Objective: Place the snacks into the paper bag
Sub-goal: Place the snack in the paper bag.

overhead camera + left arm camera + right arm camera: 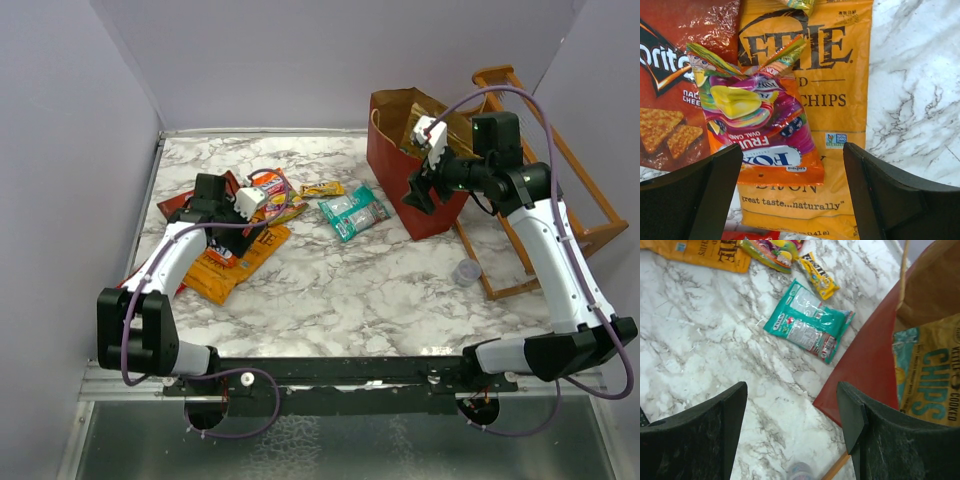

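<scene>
Left fingers spread above a Fox's candy pouch lying on an orange Kettle chips bag, Doritos bag beside it. A teal pouch lies on the tabletop. Right fingers, apart, hover beside the red paper bag containing a tan-and-teal chips bag.

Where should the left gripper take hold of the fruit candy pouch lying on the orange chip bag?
Across its puffy middle, coming straight down from above. The candy pouch lies flat on the orange chip bag, so its edges leave no gap for a finger, while the bulging centre can probably be pinched. The open left gripper hovers over its near end.
</scene>
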